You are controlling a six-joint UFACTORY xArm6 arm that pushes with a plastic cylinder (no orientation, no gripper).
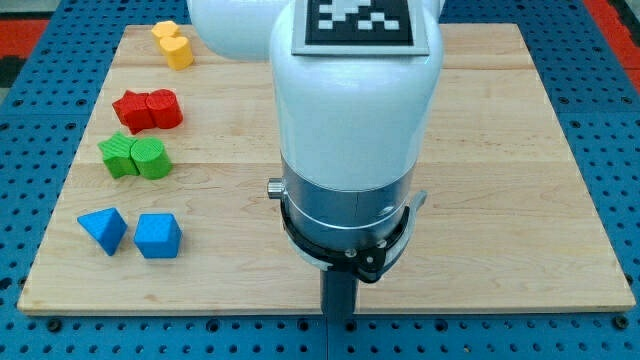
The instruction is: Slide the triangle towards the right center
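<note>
While the arm's white body fills the middle of the frame, my tip comes down at the bottom centre, near the board's lower edge, and its very end is hard to make out against the dark rod. No fingers exist on this rig; the rod is bare and holds nothing, touching no block.

All the blocks sit in a column at the frame's left. The blue triangle, the one I take as the target, lies at lower left, just beside a blue block of a chunkier, many-sided shape to its right. My tip is well apart from both, off to their right.

Risks as I judge them: the triangle's neighbour stands between it and the right centre, so a straight push rightward would drive both blocks together. Approaching from the frame's left means passing close to the wooden board edge. A push off the triangle's centre could spin it aside.

Counted: two yellow blocks at upper left, two red blocks below them, two green blocks below those, two blue pieces lowest. Eight in all, each pair touching or nearly so.
</note>
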